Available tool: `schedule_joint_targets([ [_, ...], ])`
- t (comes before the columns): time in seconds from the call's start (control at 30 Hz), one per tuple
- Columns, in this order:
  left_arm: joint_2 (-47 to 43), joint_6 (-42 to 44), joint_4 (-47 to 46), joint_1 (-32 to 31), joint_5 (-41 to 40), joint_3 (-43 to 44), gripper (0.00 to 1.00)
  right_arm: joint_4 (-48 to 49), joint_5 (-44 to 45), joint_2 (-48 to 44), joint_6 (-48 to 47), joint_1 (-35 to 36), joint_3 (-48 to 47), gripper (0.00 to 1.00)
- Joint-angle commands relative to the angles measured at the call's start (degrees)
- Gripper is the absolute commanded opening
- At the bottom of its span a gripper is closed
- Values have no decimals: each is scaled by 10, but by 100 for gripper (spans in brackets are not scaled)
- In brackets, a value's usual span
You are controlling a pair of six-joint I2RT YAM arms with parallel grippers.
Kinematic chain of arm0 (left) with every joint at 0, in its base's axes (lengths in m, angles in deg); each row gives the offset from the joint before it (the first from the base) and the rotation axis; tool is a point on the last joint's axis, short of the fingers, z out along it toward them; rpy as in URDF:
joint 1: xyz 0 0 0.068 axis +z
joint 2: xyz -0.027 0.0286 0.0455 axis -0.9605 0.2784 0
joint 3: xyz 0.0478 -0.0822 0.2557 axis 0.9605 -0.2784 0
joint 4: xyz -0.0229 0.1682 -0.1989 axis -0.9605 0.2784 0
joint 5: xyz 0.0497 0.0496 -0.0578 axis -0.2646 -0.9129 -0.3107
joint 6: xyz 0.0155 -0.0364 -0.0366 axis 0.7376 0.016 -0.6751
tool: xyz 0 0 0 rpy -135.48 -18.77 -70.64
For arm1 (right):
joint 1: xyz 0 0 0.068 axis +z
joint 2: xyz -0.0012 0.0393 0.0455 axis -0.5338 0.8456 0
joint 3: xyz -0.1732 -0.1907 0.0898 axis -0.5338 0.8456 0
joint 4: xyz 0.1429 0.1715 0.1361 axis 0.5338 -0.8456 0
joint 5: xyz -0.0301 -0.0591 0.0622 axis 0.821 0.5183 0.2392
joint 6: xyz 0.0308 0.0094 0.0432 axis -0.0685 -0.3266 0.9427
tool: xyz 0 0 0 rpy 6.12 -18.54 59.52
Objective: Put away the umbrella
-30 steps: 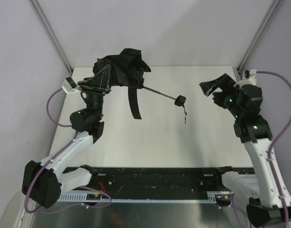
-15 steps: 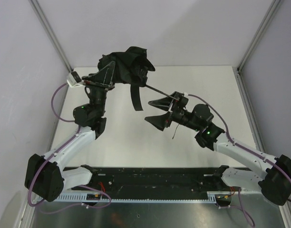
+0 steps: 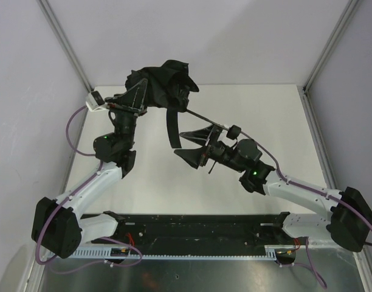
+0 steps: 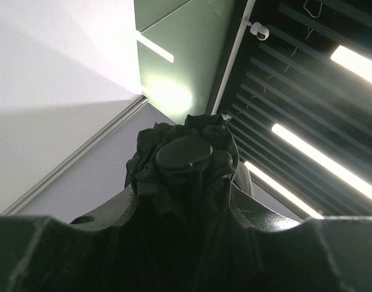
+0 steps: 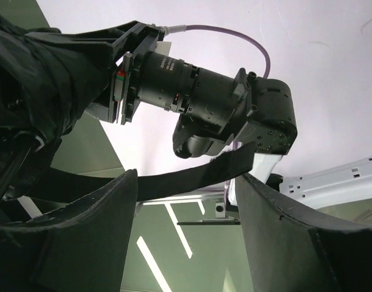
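Observation:
The black umbrella (image 3: 166, 80) hangs above the back left of the table. Its thin shaft (image 3: 204, 120) runs right to the small knob handle (image 3: 233, 129), and a wide black closure strap (image 3: 171, 131) dangles below. My left gripper (image 3: 135, 100) is shut on the bunched fabric; in the left wrist view the fabric and its round cap (image 4: 183, 152) fill the space between the jaws (image 4: 186, 210). My right gripper (image 3: 187, 145) is open just under the shaft, right of the strap. In the right wrist view the strap (image 5: 198, 175) crosses just beyond the open jaws (image 5: 186, 194).
The white table (image 3: 265, 115) has metal frame posts at its back corners (image 3: 67, 48). A black rail (image 3: 198, 226) runs along the near edge. The left arm's wrist (image 5: 210, 103) fills the upper part of the right wrist view.
My right arm has swung from the right side to the middle, and its open gripper now sits below the shaft beside the strap. The left gripper held the umbrella in about the same place.

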Motion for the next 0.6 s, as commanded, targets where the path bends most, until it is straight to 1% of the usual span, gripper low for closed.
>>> schedule_joint_targets([
  [0.0, -10, -14, -183, -5, 4, 37, 0, 45, 32, 19, 99, 15, -25, 68],
  [0.03, -8, -16, -183, -8, 3, 39, 0, 50, 33, 24, 101, 17, -26, 67],
  [0.1, -6, -21, -183, -12, 4, 43, 0, 68, 39, 35, 101, 20, -31, 61],
  [0.13, -4, -22, -184, -15, 4, 45, 0, 77, 41, 41, 100, 21, -33, 55],
  [0.23, -2, -26, -185, -25, 4, 46, 0, 99, 52, 53, 89, 22, -39, 30],
  [0.27, 0, -30, -185, -29, 3, 46, 0, 104, 54, 57, 83, 21, -42, 24],
  [0.37, 4, -43, -188, -39, 1, 48, 0, 122, 50, 65, 66, 18, -47, 14],
  [0.43, 5, -50, -190, -41, 2, 48, 0, 135, 50, 69, 53, 16, -49, 4],
  [0.5, 5, -55, -191, -47, 1, 46, 0, 135, 40, 72, 28, 9, -60, 1],
  [0.57, 6, -70, -190, -58, -3, 44, 0, 130, 14, 82, -11, -9, -82, 0],
])
